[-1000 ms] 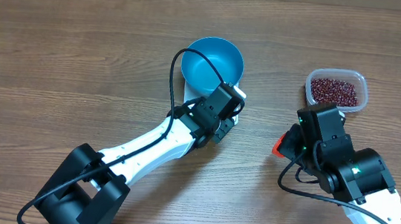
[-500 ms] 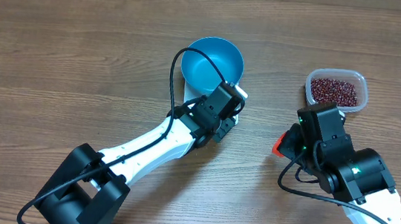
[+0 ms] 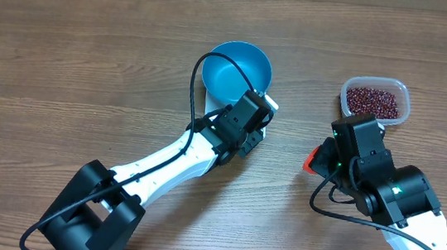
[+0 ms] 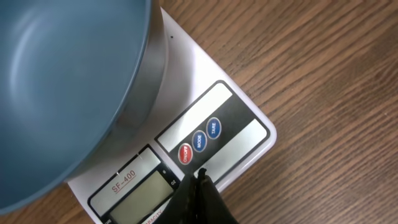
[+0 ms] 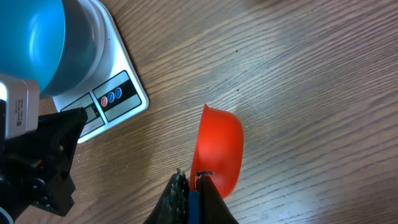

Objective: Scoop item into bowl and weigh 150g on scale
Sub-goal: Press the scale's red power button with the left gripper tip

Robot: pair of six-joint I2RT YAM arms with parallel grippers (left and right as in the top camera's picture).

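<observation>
1. Overhead view: the blue bowl [image 3: 233, 74] sits on the white scale [image 3: 270, 105] near the middle of the wooden table [image 3: 64, 58].
2. The maroon beans [image 3: 371, 100] lie in a clear plastic container [image 3: 404, 98], well to the right of the bowl and just beyond my right arm.
3. Left wrist view: my left gripper [image 4: 200, 182] is closed tight on nothing. Its tip is at the scale's front edge, just below the red and blue buttons [image 4: 199, 141]; I cannot tell whether it touches.
4. Right wrist view: my right gripper [image 5: 189, 186] is clamped on the handle of a red scoop [image 5: 219, 149], which is over bare wood to the right of the scale.
</observation>
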